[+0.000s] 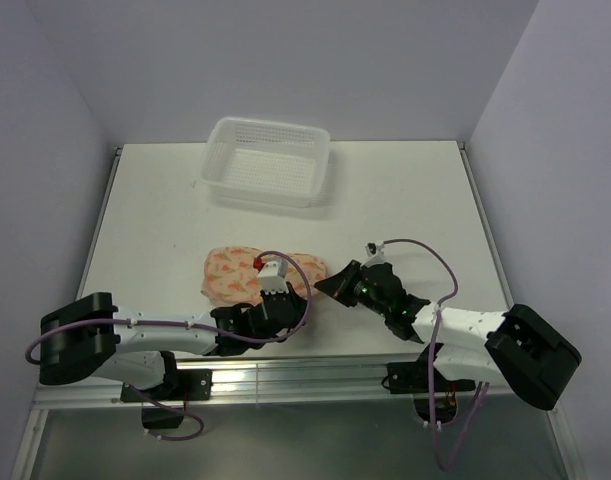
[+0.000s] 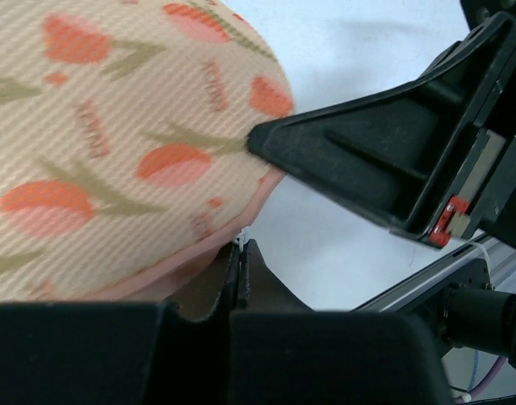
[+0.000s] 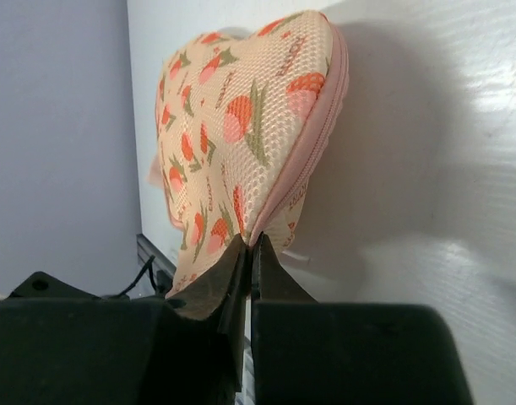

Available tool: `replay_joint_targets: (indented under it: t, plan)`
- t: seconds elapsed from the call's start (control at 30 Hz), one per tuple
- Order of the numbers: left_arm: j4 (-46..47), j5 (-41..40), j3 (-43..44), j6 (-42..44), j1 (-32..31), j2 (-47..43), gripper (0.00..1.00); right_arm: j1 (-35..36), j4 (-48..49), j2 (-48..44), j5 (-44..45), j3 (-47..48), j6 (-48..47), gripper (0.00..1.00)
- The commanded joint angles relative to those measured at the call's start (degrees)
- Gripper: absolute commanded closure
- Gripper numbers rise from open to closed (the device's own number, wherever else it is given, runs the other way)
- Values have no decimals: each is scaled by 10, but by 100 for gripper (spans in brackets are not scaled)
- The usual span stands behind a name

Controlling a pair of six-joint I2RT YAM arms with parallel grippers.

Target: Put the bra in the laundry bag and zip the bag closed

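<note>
The laundry bag (image 1: 247, 273) is a peach pouch with orange tulip print, lying on the white table near the front middle. The bra is not in view. My left gripper (image 1: 283, 300) is at the bag's near right edge. In the left wrist view its jaws (image 2: 241, 247) are shut on a small white zipper pull at the pink zipper edge of the bag (image 2: 114, 143). My right gripper (image 1: 332, 286) is at the bag's right end. In the right wrist view it (image 3: 249, 242) is shut on the bag's edge, by the pink zipper of the bag (image 3: 241, 126).
A white plastic mesh basket (image 1: 267, 160) stands at the back middle of the table. A metal rail (image 1: 285, 375) runs along the near edge by the arm bases. The right gripper's black finger (image 2: 367, 160) presses the bag in the left wrist view.
</note>
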Motion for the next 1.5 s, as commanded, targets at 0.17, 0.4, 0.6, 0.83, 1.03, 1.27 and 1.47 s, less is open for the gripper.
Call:
replay_joint_targets:
  t: [0.17, 0.4, 0.6, 0.83, 1.03, 1.27, 1.47]
  plan:
    - [-26, -18, -41, 0, 0, -71, 64, -45, -6, -11, -19, 0, -51, 96]
    - [-167, -80, -15, 5, -9, -205, 23, -31, -91, -34, -48, 20, -109, 31]
    - [-375, -148, -54, -158, -6, -416, 42, -14, -344, -157, 11, 119, -274, 33]
    - [-534, -199, -42, -223, -5, -587, 53, 127, -453, -45, 38, 307, -421, 55]
    - [-598, -232, 35, -207, -5, -548, 56, 229, -429, 160, 138, 429, -541, 43]
    - [-598, -273, 77, -159, -4, -575, 58, 263, -403, 272, 218, 484, -642, 30]
    - [-614, -275, 58, -174, -5, -608, 58, 275, -414, 317, 242, 508, -650, 32]
